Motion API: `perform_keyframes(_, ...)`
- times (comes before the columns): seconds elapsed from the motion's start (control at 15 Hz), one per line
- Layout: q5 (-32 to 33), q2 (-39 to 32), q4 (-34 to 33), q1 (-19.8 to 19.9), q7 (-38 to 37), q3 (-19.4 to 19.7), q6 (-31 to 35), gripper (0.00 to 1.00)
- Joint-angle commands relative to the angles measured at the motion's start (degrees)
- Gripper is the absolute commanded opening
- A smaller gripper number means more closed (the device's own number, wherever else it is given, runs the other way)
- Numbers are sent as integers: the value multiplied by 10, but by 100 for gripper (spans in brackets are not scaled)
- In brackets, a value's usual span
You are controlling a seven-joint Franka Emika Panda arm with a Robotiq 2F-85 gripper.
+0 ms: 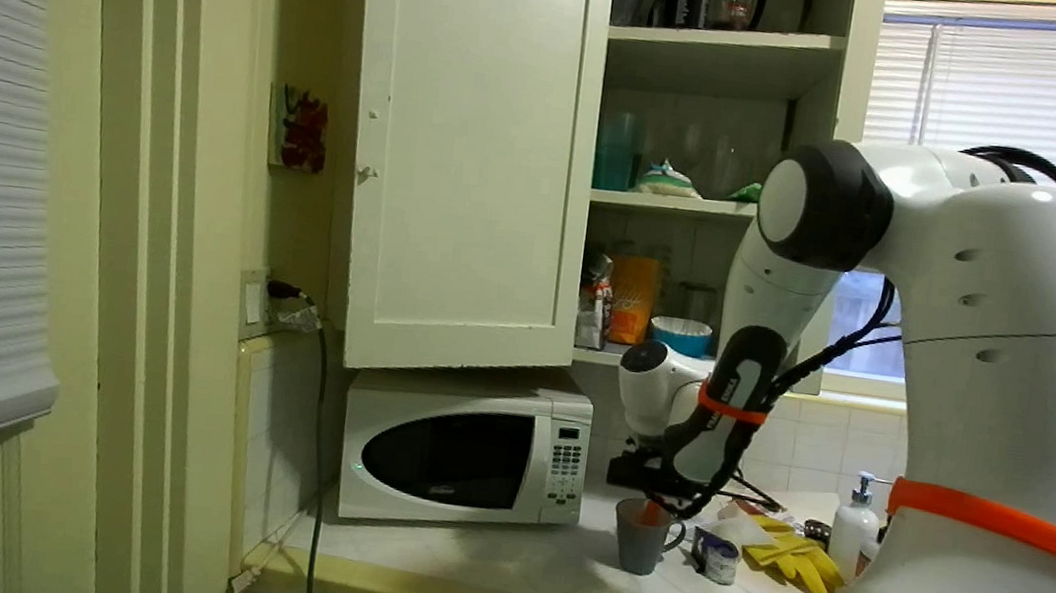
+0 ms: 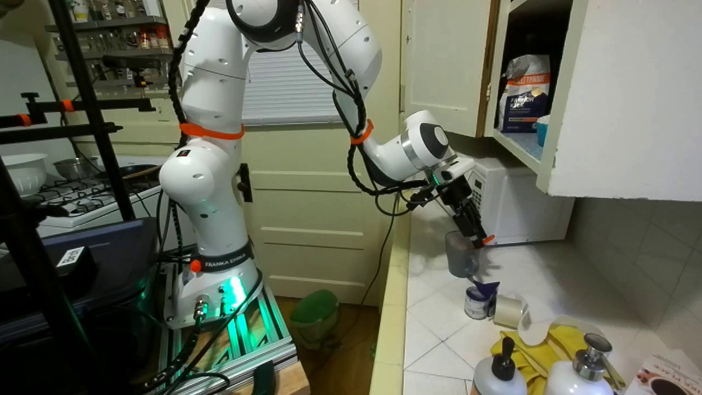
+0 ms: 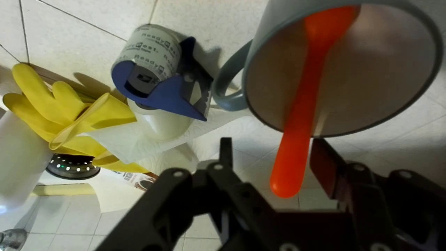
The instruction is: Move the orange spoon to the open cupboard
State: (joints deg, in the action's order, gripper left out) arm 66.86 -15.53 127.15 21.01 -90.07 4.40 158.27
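Observation:
The orange spoon (image 3: 301,111) leans in a grey mug (image 3: 379,80), its handle end sticking out past the rim in the wrist view. The spoon shows small in both exterior views (image 1: 650,513) (image 2: 488,240). The mug (image 1: 635,541) stands upright on the counter, also in an exterior view (image 2: 459,257). My gripper (image 3: 271,150) is open, with the spoon handle between its fingers, nearer the right finger in the wrist view. It is at the mug's rim in both exterior views (image 1: 651,483) (image 2: 474,227). The open cupboard (image 1: 725,47) is above the counter.
A microwave (image 1: 463,455) stands beside the mug, below the open cupboard door (image 1: 476,149). A tape dispenser (image 3: 150,66), yellow gloves (image 3: 76,118) and a soap bottle (image 1: 854,528) are on the counter. The lowest shelf holds a blue bowl (image 1: 681,338) and bags (image 2: 525,99).

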Motion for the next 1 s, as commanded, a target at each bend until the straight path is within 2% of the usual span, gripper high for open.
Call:
perform_keyframes(0.0, 23, -13, -8, 0, -28, 6, 24, 34)
perform_keyframes(0.2, 20, -14, -9, 1, -25, 4, 26, 29)
perform_keyframes(0.33, 20, -16, -12, 1, -24, 4, 26, 32)
perform_keyframes(0.53, 19, -16, -13, 0, -23, 3, 28, 28)
perform_keyframes(0.6, 17, -15, -12, 1, -22, 2, 31, 26)
perform_keyframes(0.67, 15, -11, -9, 1, -21, 1, 34, 7)
perform_keyframes(0.8, 15, -5, -6, 0, -21, 1, 41, 6)
perform_keyframes(0.87, 15, -3, -5, 0, -21, 2, 43, 0)
perform_keyframes(0.93, 14, -1, -6, 0, -21, 2, 46, 0)
